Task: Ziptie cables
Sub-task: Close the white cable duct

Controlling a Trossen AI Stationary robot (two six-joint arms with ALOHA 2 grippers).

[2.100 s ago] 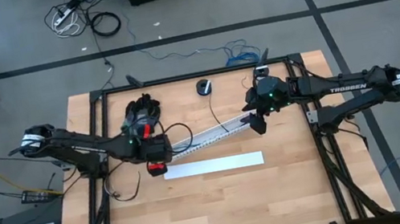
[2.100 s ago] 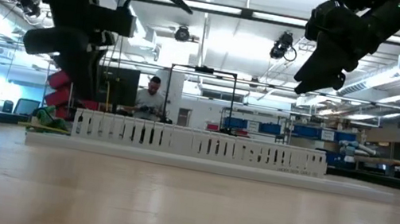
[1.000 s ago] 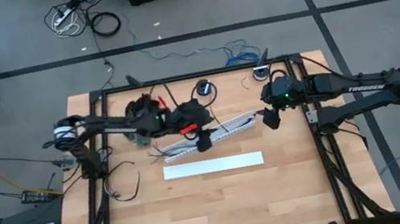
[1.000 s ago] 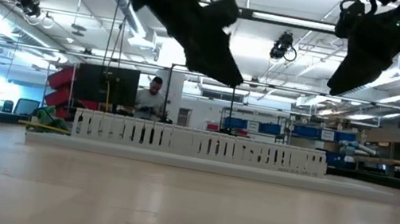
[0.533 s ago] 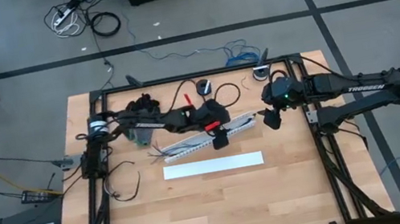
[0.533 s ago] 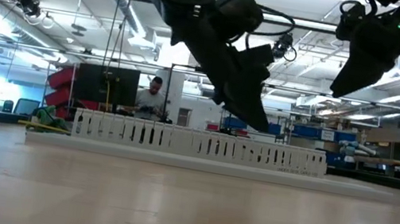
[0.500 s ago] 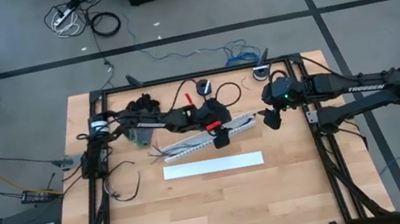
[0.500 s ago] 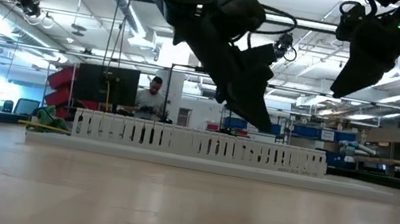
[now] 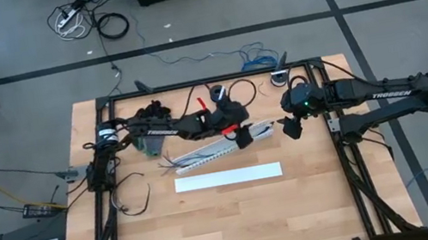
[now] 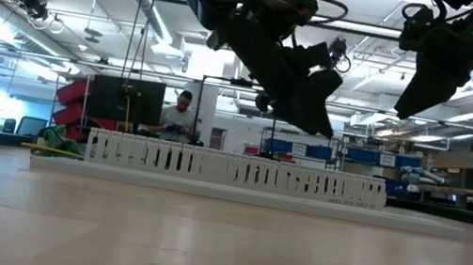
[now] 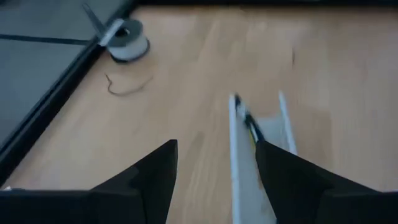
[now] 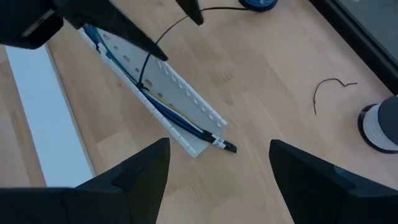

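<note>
The cables [image 12: 163, 110], thin and dark, lie inside a white slotted duct [image 9: 220, 146] that rests slantwise on the table. One cable end [image 12: 227, 147] sticks out past the duct's right end. My left gripper [image 9: 245, 139] hangs open just above the duct near that end, touching nothing. In the left wrist view the duct's end [image 11: 256, 132] shows ahead of my left gripper [image 11: 216, 146]. My right gripper [image 9: 289, 128] hovers open off the duct's right end. It is raised clear of the table, as the low view shows [image 10: 407, 107].
The duct's flat white lid [image 9: 228, 177] lies in front of the duct. A white spool [image 9: 279, 78] and a thin curled wire [image 12: 328, 91] sit at the far right. A dark round object [image 9: 218, 93] rests at the far edge. The black frame [image 9: 191, 84] borders the table.
My left gripper has travelled along the duct toward the table's right edge and risen a little, ending near the duct's right end. The duct and cables have stayed put.
</note>
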